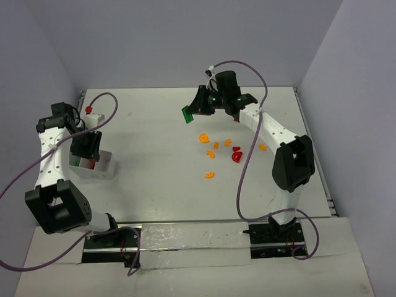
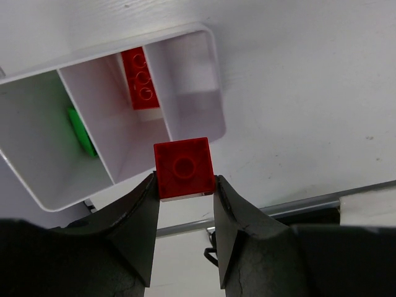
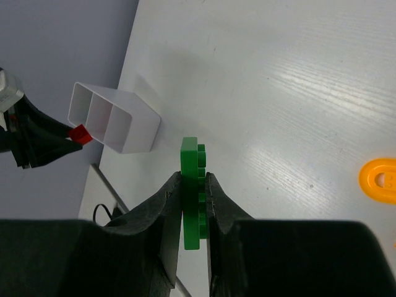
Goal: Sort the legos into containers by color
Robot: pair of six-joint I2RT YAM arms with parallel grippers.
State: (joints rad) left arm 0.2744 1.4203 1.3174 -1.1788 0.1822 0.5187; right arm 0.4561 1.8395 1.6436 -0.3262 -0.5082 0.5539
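**Two legos pinched, one per arm**

A red square lego (image 2: 184, 167) is pinched by the left gripper (image 2: 184, 180) at the rim of the white tray (image 2: 207, 80), at the table's (image 1: 154, 124) nine o'clock. A red brick (image 2: 141, 77) is seen in the tray's middle compartment, and a green piece (image 2: 80, 133) in an end one. A green plate (image 3: 190, 161) is clamped edge-on by the right gripper (image 3: 193, 179) near twelve o'clock. Orange pieces (image 1: 203, 138) and a red half-disc (image 1: 236, 157) are scattered toward three o'clock.

We see only part of 1 green lego (image 2: 81, 133) behind a divider (image 2: 102, 158) of the tray (image 2: 192, 68); well apart from the tray, the picture's edge cuts off 1 orange lego (image 3: 378, 180).
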